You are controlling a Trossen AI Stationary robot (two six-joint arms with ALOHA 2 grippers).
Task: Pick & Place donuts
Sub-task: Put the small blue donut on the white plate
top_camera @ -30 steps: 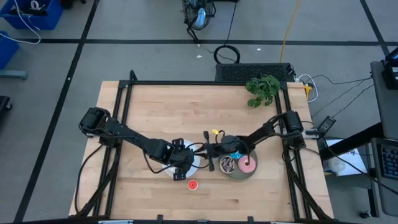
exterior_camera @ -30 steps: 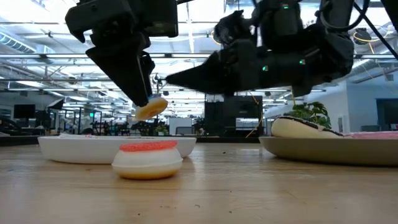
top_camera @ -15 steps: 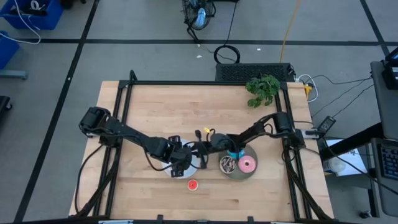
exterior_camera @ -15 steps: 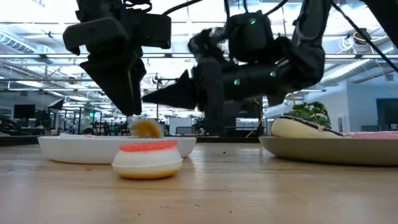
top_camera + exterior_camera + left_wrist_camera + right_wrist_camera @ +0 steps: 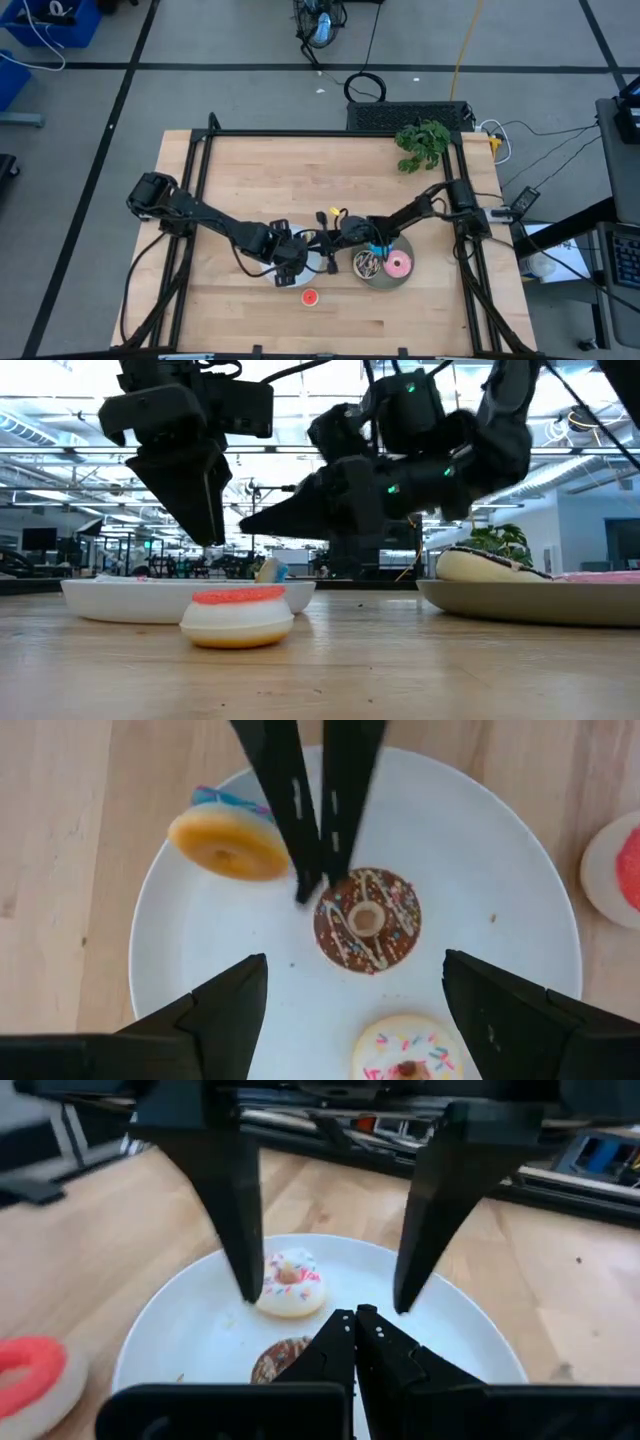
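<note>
While both arms meet over the white plate (image 5: 318, 262), donuts gather there.

High view: left gripper (image 5: 297, 262) and right gripper (image 5: 330, 250) crowd the plate; a red donut (image 5: 309, 297) lies nearer.
Low view: a small donut (image 5: 268, 570), seemingly tilted, sits on the plate.
Left wrist: its wide-spread fingers (image 5: 225, 1010) hold nothing above the brown donut (image 5: 367, 919).
Right wrist: shut fingertips (image 5: 353, 1323), empty, point at the white donut (image 5: 288, 1283), probably to nudge.

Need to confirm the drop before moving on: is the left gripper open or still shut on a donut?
Open. In the left wrist view the left gripper has its fingers spread wide with nothing between them, above the white round plate; the small orange-bottomed donut lies free there.
</note>
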